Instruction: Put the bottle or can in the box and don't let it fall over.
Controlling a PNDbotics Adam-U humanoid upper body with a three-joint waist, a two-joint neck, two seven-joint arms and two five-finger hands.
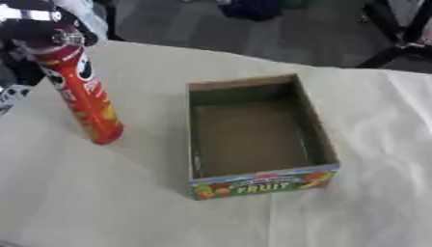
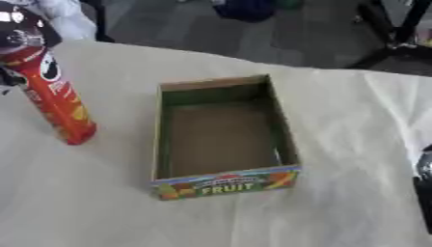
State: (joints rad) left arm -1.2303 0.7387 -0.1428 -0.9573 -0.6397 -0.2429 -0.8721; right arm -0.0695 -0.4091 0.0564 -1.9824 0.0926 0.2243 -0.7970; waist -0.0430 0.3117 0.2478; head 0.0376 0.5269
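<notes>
A tall red can [image 1: 85, 94] with a dark logo stands tilted at the left of the table, its foot at or just above the cloth. My left hand [image 1: 40, 25] is shut on the can's top, fingers curled round it. To the can's right lies an open cardboard box [image 1: 253, 166] with nothing in it, its colourful front panel reading FRUIT. My right hand [image 2: 425, 185] shows only as a dark sliver at the right edge of the right eye view, well away from the box.
A cream cloth [image 1: 101, 202] covers the table, wrinkled at the right. Beyond the far edge are a dark floor, black stand legs [image 1: 397, 41] at the upper right and a dark blue object [image 1: 251, 8] at the top.
</notes>
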